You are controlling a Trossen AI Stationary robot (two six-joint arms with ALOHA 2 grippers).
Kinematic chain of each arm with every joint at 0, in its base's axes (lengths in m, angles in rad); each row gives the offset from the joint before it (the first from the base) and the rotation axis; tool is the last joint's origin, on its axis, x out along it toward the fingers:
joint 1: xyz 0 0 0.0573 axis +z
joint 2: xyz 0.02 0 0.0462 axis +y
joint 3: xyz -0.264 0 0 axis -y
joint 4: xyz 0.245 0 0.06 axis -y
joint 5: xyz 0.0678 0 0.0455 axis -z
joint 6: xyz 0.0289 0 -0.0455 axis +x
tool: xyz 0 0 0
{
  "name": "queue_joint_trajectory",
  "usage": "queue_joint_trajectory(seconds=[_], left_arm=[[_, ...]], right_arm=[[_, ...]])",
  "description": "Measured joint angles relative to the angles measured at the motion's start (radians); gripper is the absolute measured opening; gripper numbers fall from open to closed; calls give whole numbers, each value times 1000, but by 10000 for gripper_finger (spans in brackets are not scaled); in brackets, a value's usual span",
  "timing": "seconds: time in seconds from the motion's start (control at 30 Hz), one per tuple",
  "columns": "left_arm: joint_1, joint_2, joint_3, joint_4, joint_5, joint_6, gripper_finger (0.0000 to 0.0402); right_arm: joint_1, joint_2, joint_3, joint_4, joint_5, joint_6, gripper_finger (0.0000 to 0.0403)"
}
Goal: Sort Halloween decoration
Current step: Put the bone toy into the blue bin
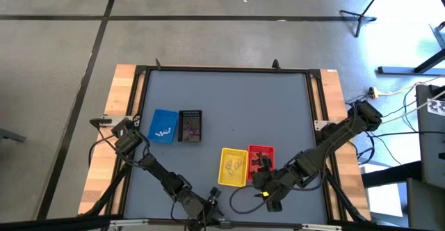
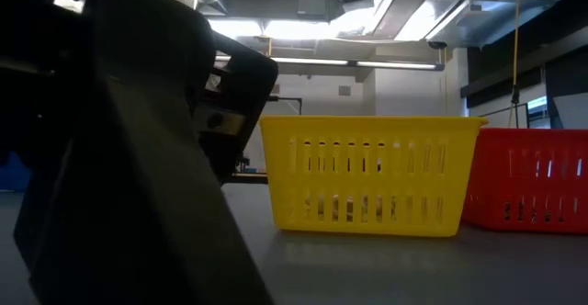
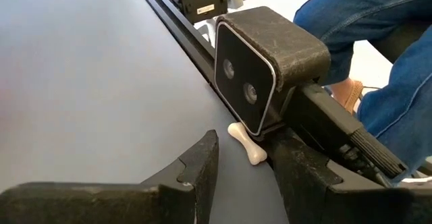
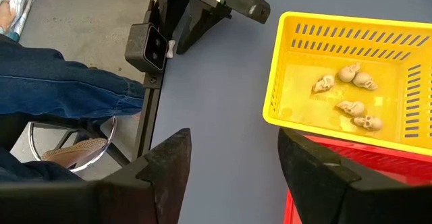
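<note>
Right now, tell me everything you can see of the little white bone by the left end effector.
The white bone is a tiny smooth trinket, plastic by its look, with a knobbed end and a short shaft. It lies flat on the grey table at its near edge, right against the base of the low camera's dark housing. The left end effector stands open around it, one finger on each side, not gripping it yet.

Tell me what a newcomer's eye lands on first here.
Four bright mesh baskets on the grey table: yellow basket and red basket side by side near the front, blue basket and black basket paired further left. Tan skulls lie in the yellow one. The left pincer stands open at the front edge around a small white bone.
</note>
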Motion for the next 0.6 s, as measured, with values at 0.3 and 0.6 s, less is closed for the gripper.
queue_joint_trajectory(seconds=[0.3, 0.6], left_arm=[[-6, -29, 2, -73, 1, 3, 128], [-6, -43, -1, -106, 6, 8, 128]], right_arm=[[0, 0, 0, 1, 0, 0, 221], [0, 0, 0, 0, 0, 0, 221]])
